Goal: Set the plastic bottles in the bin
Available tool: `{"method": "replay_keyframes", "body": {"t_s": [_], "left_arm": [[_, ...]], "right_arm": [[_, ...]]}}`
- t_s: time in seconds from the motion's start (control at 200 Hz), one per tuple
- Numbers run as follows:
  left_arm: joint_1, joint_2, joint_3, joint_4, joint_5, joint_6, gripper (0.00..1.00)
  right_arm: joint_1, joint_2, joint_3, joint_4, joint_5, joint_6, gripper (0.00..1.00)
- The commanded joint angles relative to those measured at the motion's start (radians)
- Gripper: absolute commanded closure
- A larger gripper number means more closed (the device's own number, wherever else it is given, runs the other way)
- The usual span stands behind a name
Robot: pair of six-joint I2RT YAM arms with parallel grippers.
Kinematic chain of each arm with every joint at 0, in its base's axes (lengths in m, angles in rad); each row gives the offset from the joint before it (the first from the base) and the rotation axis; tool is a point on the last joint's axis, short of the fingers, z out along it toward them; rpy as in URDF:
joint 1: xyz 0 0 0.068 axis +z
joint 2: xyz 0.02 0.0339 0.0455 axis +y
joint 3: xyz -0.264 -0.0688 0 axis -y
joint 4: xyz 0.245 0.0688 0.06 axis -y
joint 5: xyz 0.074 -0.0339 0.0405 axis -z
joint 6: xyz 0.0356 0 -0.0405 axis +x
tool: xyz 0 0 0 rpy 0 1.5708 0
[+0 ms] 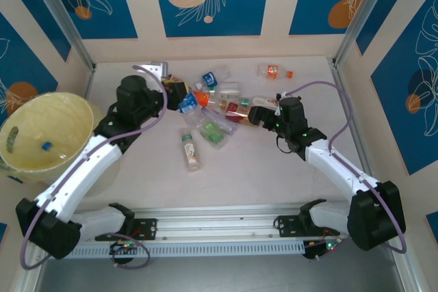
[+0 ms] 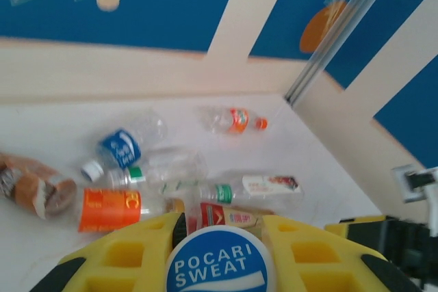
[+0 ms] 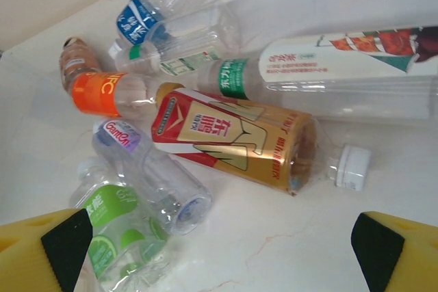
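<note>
Left wrist view showed my left pincer pinching a Pocari Sweat bottle; my right pincer hung spread above a red-and-gold bottle lying on its side, well apart from the pale yellow bin.

Bright, even light with faint shadows; the left wrist view looks soft, perhaps out of focus.

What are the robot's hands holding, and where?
The left gripper pinches a blue Pocari Sweat plastic bottle by its round end. The right gripper is open, empty.
</note>
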Motion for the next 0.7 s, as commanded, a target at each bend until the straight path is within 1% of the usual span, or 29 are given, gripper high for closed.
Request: {"method": "replay_keyframes", "body": {"t_s": [0.0, 0.125, 0.24, 0.28, 0.37, 0.4, 0.54, 0.625, 0.695], "left_arm": [[0.002, -0.084, 0.07, -0.047, -0.069, 0.083, 1.0], [0.002, -0.152, 0.114, -0.1, -0.202, 0.153, 1.0], [0.002, -0.181, 0.165, -0.145, -0.31, 0.223, 1.0], [0.002, -0.18, 0.195, -0.173, -0.384, 0.245, 1.0], [0.003, -0.159, 0.271, -0.255, -0.611, 0.277, 1.0], [0.002, -0.157, 0.286, -0.268, -0.664, 0.289, 1.0], [0.003, -0.168, 0.289, -0.24, -0.777, 0.325, 1.0], [0.003, -0.171, 0.288, -0.205, -0.922, 0.39, 1.0], [0.005, -0.17, 0.273, -0.125, -1.048, 0.487, 1.0]], "right_arm": [[-0.007, 0.008, -0.007, -0.003, 0.028, 0.054, 0.01], [-0.014, 0.02, -0.007, 0.008, 0.026, 0.062, 0.0], [-0.02, 0.036, 0.001, 0.007, 0.023, 0.065, 0.01], [-0.02, 0.04, 0.005, 0.005, 0.02, 0.067, 0.01], [-0.024, 0.054, 0.01, 0.008, 0.014, 0.071, 0.01], [-0.025, 0.06, 0.013, 0.009, 0.012, 0.073, 0.01], [-0.026, 0.086, 0.031, 0.011, -0.012, 0.079, 0.01], [-0.027, 0.099, 0.044, 0.006, -0.025, 0.079, 0.01], [-0.027, 0.11, 0.051, 0.0, -0.029, 0.076, 0.01]]}}
